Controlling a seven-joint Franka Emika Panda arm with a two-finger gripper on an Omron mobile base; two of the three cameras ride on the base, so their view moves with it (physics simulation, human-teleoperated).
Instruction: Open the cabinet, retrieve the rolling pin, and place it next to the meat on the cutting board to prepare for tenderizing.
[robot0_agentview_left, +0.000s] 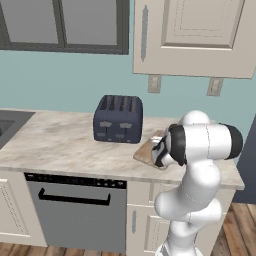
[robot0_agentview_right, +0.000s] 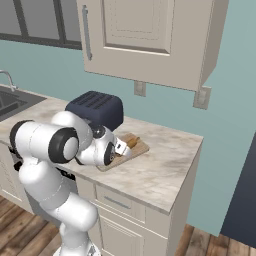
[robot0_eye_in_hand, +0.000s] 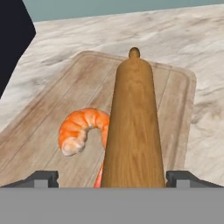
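Observation:
The orange-brown rolling pin (robot0_eye_in_hand: 133, 131) lies lengthwise on the light wooden cutting board (robot0_eye_in_hand: 48, 131), pointing away from the hand. Its left side touches or overlaps a curled orange shrimp (robot0_eye_in_hand: 81, 127), the meat. My gripper (robot0_eye_in_hand: 112, 177) sits low at the pin's near end with its fingertips (robot0_eye_in_hand: 43, 177) spread wide, and a gap shows on the left side. From the right base view the gripper (robot0_agentview_right: 121, 150) reaches nearly level over the board (robot0_agentview_right: 140, 149), with the pin (robot0_agentview_right: 132, 142) just beyond it. The cream cabinet (robot0_agentview_right: 145, 35) hangs above; its inside is hidden.
A dark four-slot toaster (robot0_agentview_left: 118, 120) stands just left of the board (robot0_agentview_left: 145, 152). The marble counter ends close to the right of the board (robot0_agentview_right: 195, 150). A sink (robot0_agentview_right: 10, 100) lies far left, and a dishwasher front (robot0_agentview_left: 75, 210) sits below the counter.

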